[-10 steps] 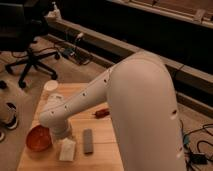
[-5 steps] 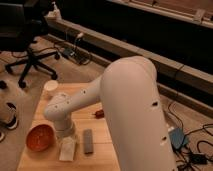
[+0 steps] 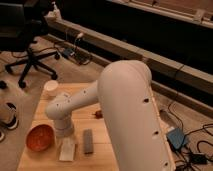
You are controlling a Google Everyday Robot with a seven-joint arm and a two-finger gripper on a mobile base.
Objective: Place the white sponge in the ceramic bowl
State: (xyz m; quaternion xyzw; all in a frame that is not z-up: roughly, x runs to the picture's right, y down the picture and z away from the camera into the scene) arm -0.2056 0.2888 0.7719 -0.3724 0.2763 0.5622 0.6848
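The white sponge (image 3: 67,149) lies flat on the wooden table (image 3: 107,150), near its front edge. The orange-red ceramic bowl (image 3: 40,137) sits just left of it and looks empty. My white arm reaches down from the right. Its wrist ends in the gripper (image 3: 64,135), right over the far end of the sponge and close beside the bowl. The gripper is open and holds nothing. It is mostly hidden behind the wrist.
A darker grey narrow block (image 3: 88,140) lies right of the sponge. A white paper cup (image 3: 51,88) stands at the table's far left, and a small red-brown item (image 3: 98,114) lies beside my arm. An office chair (image 3: 27,47) and cables stand on the floor beyond.
The bulky upper part of my arm has swung slightly left. The wrist has moved down. The sponge and bowl stay where they were.
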